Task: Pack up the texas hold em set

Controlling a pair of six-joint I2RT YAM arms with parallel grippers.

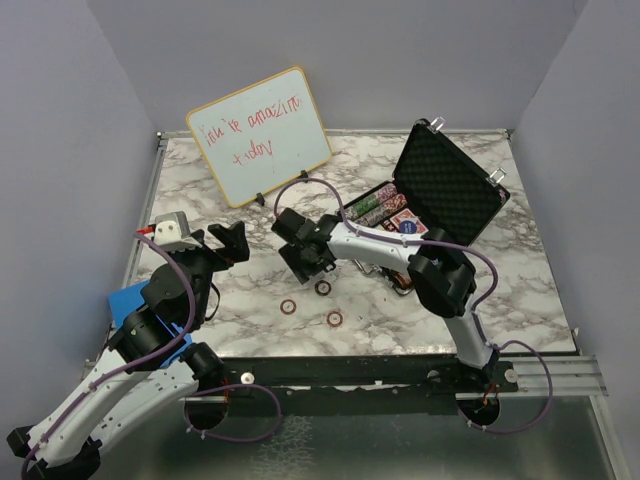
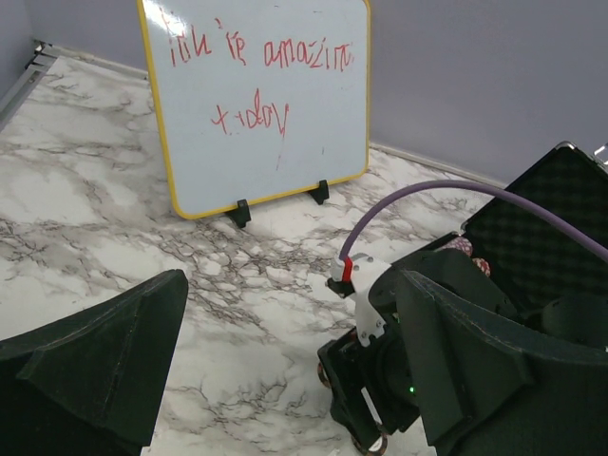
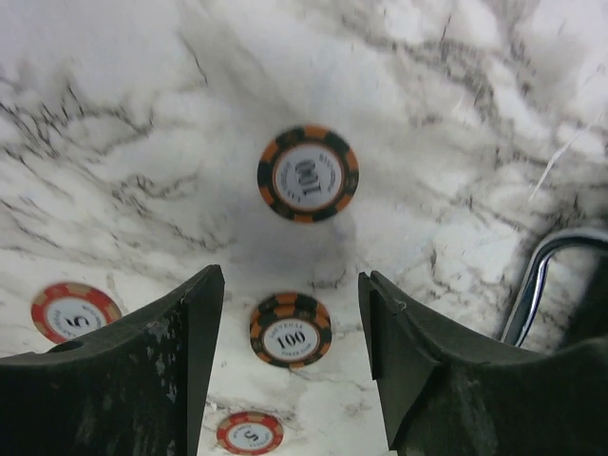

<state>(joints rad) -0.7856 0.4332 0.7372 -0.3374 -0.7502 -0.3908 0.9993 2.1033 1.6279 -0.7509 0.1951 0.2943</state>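
Observation:
The black briefcase [image 1: 455, 185] lies open at the back right, with rows of poker chips [image 1: 375, 208] and a red card deck [image 1: 405, 222] inside. My right gripper [image 1: 300, 255] hangs low over the marble, left of the case. In the right wrist view it [image 3: 290, 285] is open and holds nothing. A black-and-orange 100 chip [image 3: 291, 330] lies flat on the table between the fingers, and another [image 3: 308, 174] lies just beyond them. Two red 5 chips [image 3: 74, 310] [image 3: 249, 432] lie nearby. My left gripper [image 1: 228, 240] is wide open and empty, above the table to the left.
A yellow-framed whiteboard [image 1: 260, 135] with red writing stands at the back left. A silver curved bar [image 3: 532, 285] sits close to the right finger. In the left wrist view, the right arm's wrist [image 2: 380, 380] is partly hidden behind the left gripper's right finger.

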